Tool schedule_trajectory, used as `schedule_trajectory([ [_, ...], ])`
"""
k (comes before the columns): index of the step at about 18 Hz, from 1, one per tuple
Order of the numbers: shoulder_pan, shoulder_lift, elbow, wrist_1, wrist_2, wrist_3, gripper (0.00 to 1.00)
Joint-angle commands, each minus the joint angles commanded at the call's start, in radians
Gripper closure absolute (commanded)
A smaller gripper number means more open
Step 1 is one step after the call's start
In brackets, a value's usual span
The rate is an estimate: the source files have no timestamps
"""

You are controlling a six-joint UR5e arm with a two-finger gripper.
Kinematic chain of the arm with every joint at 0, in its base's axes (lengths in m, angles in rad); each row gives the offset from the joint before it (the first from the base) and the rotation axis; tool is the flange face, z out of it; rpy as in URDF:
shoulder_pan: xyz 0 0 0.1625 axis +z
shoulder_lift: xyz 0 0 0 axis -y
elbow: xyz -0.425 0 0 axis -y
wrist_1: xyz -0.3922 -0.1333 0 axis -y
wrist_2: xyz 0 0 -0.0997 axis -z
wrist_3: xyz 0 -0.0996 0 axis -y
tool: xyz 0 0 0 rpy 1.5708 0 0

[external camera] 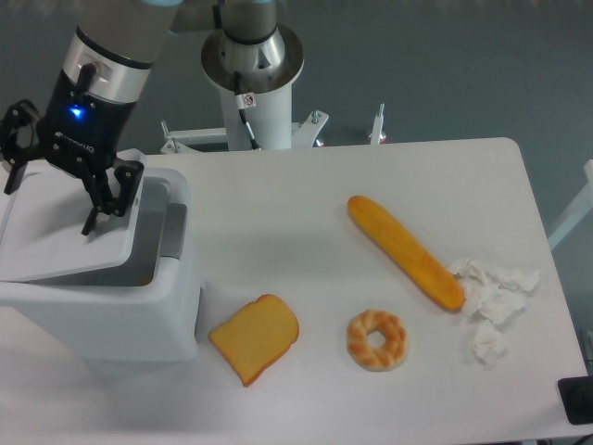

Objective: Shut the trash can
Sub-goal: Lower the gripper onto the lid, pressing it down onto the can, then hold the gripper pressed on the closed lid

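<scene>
Only one camera here, a fixed view looking down at the white table [306, 185], so that's all we've got to go on.

The trash can [111, 315] sits at the left edge of the table, big boxy light-grey thing. Its lid [65, 236] is tilted down over the opening but not flat shut: we can see a gap along the right side, with the darker grey tab [173, 232] and a bit of the inside showing.

The gripper [54, 190] is right above the lid, fingers spread wide apart, one finger [14, 153] out at the left and the other [111, 190] over the lid's right part. It isn't holding anything. We can't really tell if the fingertips are touching the lid or just above it.

Rest of the table: a toast slice [255, 338] just beside the can's front right corner, a donut [377, 340] to its right, a long baguette [405, 250] lying diagonally, and crumpled tissue [491, 297] touching the baguette's lower end.
</scene>
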Motion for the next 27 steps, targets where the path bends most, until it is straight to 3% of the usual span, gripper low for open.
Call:
schedule_trajectory([
  [11, 0.011, 0.005, -0.058, -0.003, 0.0, 0.058, 0.0],
  [19, 0.018, 0.018, -0.071, -0.012, -0.003, -0.05, 0.0],
  [27, 0.034, 0.026, -0.071, -0.014, 0.0, -0.054, 0.0],
])
